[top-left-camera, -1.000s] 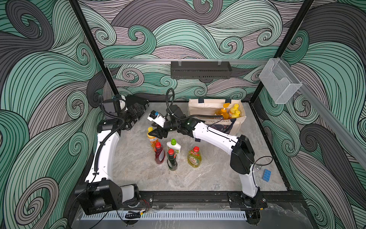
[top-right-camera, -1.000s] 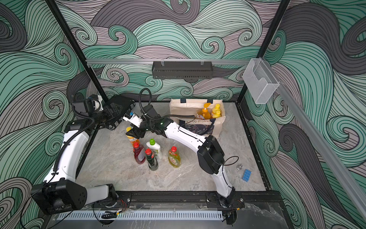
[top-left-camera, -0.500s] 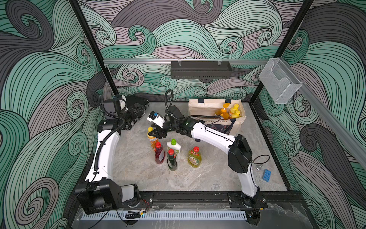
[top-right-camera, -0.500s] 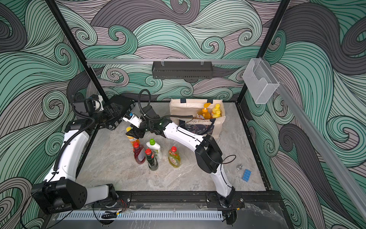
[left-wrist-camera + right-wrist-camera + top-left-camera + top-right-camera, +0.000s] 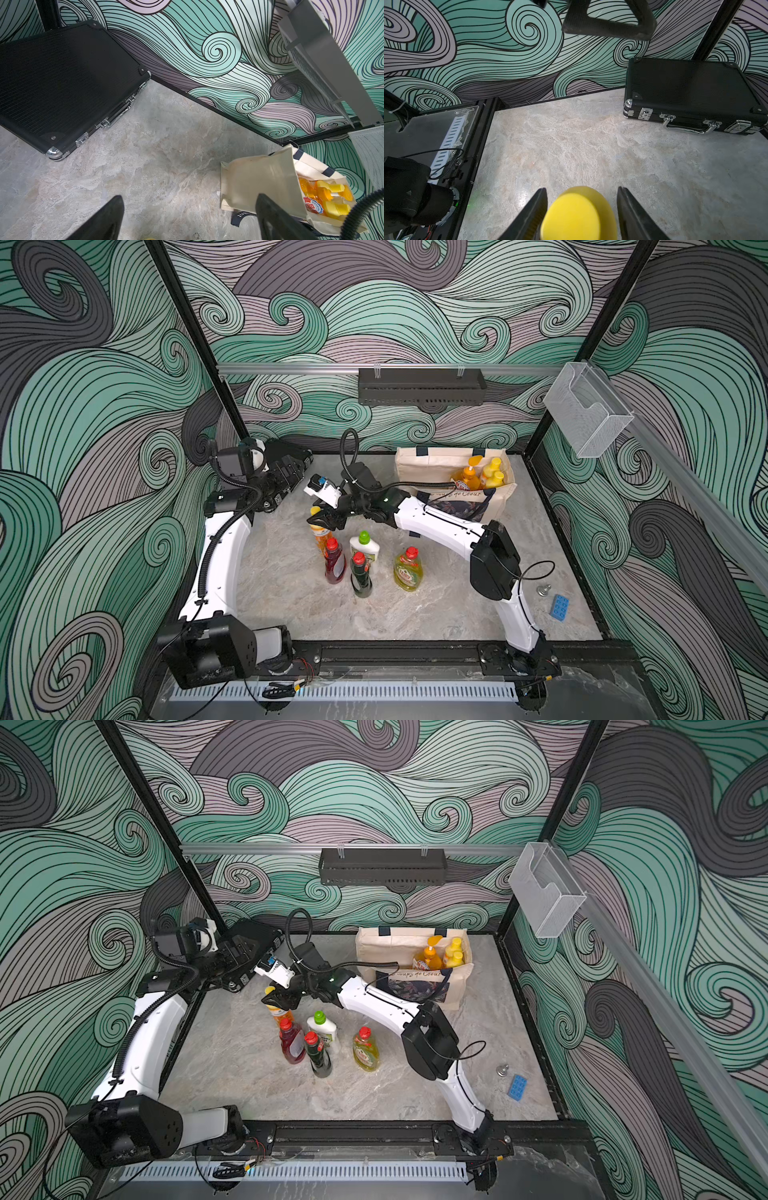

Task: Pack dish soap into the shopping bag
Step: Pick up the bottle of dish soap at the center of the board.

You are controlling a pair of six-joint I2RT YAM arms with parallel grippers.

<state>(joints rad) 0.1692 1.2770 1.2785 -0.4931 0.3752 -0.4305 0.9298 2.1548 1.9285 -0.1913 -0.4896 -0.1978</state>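
An orange dish soap bottle (image 5: 321, 533) with a yellow cap (image 5: 579, 214) stands left of centre in both top views. My right gripper (image 5: 326, 522) is at its top, open, one jaw on each side of the cap with small gaps. In front of it stand a red (image 5: 334, 564), a white green-capped (image 5: 365, 545), a dark-green (image 5: 360, 578) and a yellow red-capped bottle (image 5: 408, 572). The cream shopping bag (image 5: 432, 466) stands at the back, holding an amber pump bottle (image 5: 468, 477) and yellow-capped ones (image 5: 492, 475). My left gripper (image 5: 190, 204) hangs open and empty above the table.
A black hard case (image 5: 286, 464) lies at the back left under the left arm. A blue brick (image 5: 559, 607) and a small metal piece (image 5: 543, 590) sit at the right. A black shelf (image 5: 419, 385) and a clear bin (image 5: 586, 414) hang on the walls.
My right gripper has shifted a little left over the orange bottle's cap and its jaws have narrowed. The left arm has not moved.
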